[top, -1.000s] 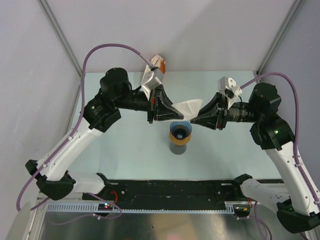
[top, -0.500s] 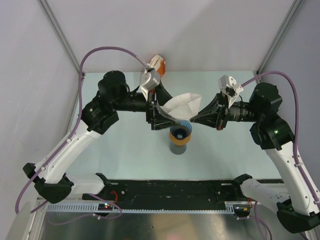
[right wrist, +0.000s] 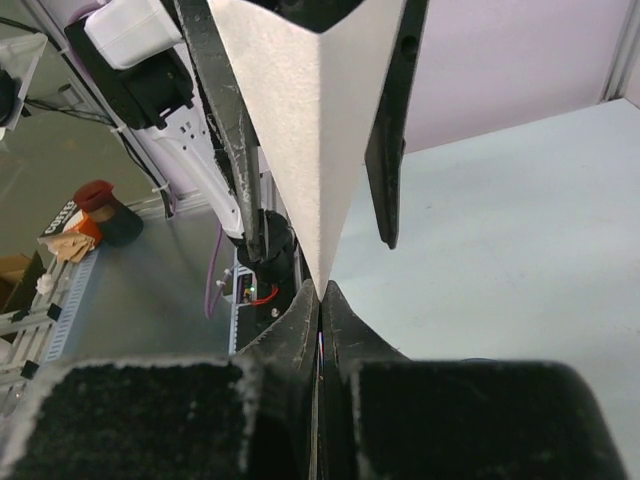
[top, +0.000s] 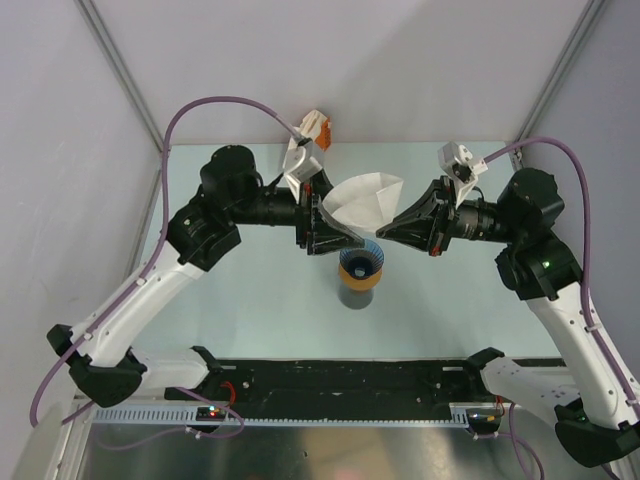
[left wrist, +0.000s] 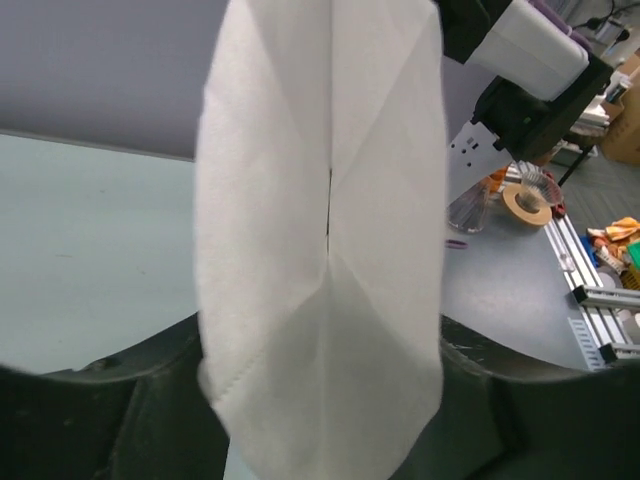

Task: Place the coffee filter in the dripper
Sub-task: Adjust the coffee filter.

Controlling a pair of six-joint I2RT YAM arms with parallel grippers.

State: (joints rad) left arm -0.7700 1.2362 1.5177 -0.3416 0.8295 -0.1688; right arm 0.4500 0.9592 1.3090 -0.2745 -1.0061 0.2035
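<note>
The white coffee filter (top: 362, 200) hangs in the air between both grippers, puffed into an open cone. My left gripper (top: 338, 226) has its jaws wide apart, one against each side of the filter (left wrist: 320, 200), and so grips it across its width. Its fingers (right wrist: 228, 130) flank the filter (right wrist: 320, 120) in the right wrist view. My right gripper (top: 384, 232) is shut on the filter's lower corner (right wrist: 322, 292). The blue ribbed dripper (top: 361, 263) stands just below and in front of the filter.
The dripper rests on an orange ring (top: 358, 280) atop a dark grey cup (top: 357, 296) mid-table. Grey walls close in the pale table (top: 250, 290) at the left, right and back. A black rail (top: 340, 385) runs along the near edge.
The left gripper let go of its flat hold, opened wide, then came in against the filter's sides. The filter went from flat to a puffed-open cone and rose slightly. The right gripper closed fully on its corner.
</note>
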